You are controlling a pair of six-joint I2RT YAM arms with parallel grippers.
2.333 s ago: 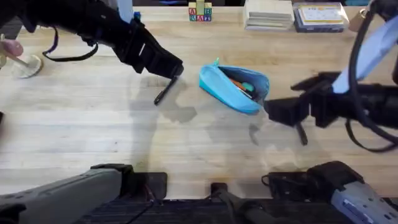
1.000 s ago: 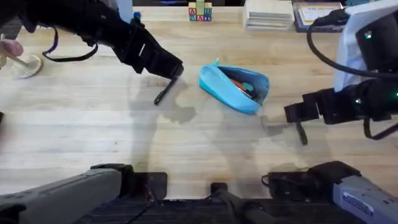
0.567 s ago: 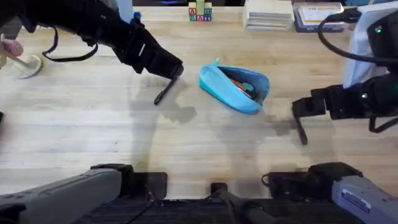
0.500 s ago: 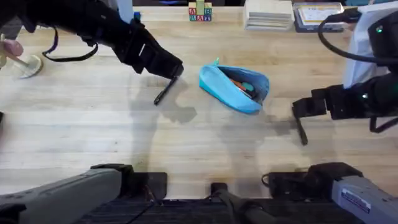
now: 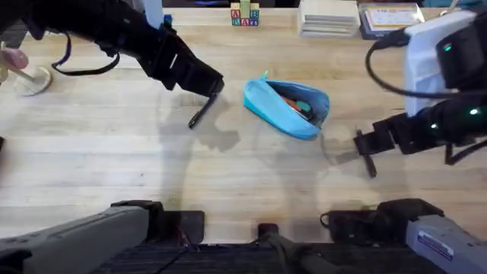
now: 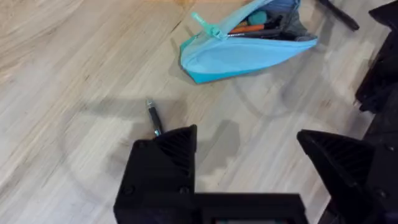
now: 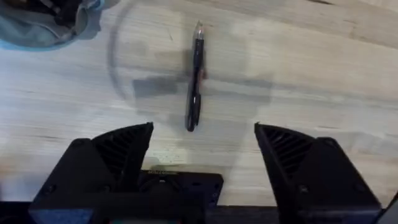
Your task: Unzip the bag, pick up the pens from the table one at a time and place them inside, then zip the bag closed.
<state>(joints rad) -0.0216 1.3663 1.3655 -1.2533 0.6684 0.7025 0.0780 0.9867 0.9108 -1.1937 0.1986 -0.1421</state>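
The light blue bag [image 5: 283, 108] lies unzipped mid-table, with orange and dark items showing inside [image 6: 249, 50]. One black pen [image 5: 201, 111] lies left of it, just below my left gripper [image 5: 208, 85], which is open above the pen [image 6: 153, 119]; my left gripper [image 6: 245, 135] holds nothing. A second pen [image 5: 370, 164] lies to the right of the bag. My right gripper [image 5: 367, 143] hovers open over that pen [image 7: 195, 84], its fingers [image 7: 121, 149] spread wide either side and clear of it. A corner of the bag [image 7: 43, 28] sits beyond.
Letter blocks [image 5: 245, 15] and stacked books [image 5: 329, 17] line the table's far edge. A white object [image 5: 32, 81] rests at far left. Bare wood table [image 5: 243, 175] stretches in front of the bag.
My right gripper has drawn back from beside the bag to the right and now sits over the right-hand pen. The left arm, the bag and both pens have stayed put.
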